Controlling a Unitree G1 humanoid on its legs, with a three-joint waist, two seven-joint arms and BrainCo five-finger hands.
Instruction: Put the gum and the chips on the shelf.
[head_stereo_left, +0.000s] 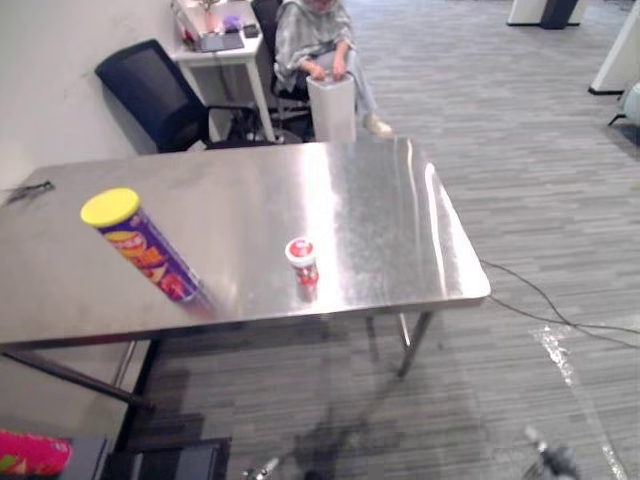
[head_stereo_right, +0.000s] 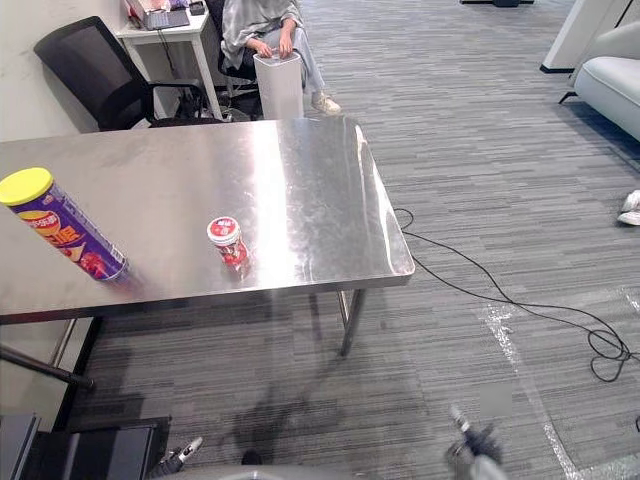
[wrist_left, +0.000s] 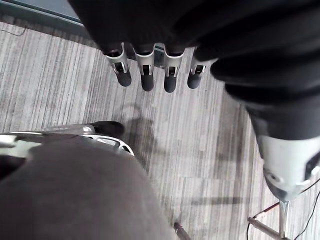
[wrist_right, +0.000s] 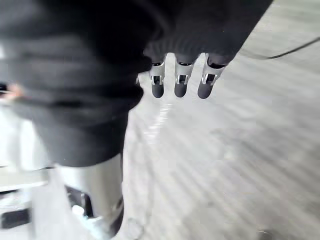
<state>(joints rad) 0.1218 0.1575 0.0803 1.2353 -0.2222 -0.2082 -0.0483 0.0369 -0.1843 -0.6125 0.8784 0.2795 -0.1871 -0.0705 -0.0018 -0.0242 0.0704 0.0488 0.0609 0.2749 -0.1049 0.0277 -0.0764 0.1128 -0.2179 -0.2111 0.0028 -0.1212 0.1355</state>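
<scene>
Chips (head_stereo_left: 143, 250): tall purple tube with a yellow lid, standing on end near the tabletop's front edge, long axis vertical, lid up.
Gum (head_stereo_left: 303, 265): squat round jar with a white lid and red label, upright, apart from the chips on their right.
Tabletop (head_stereo_left: 350, 210): rectangular, glossy brushed steel.
Left hand (wrist_left: 145, 75): fingers straight, empty, above striped grey floor.
Right hand (wrist_right: 180, 80): likewise relaxed, holding nothing.
Beyond: black office chair (head_stereo_left: 160, 95), seated person (head_stereo_left: 315, 40).

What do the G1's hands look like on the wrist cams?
The left hand has a dark cover over its back and wrist, a row of silver fingers with rounded dark tips, and a thicker silver thumb set apart. The right hand has the same build: dark cover, silver fingers, dark tips, silver thumb.
</scene>
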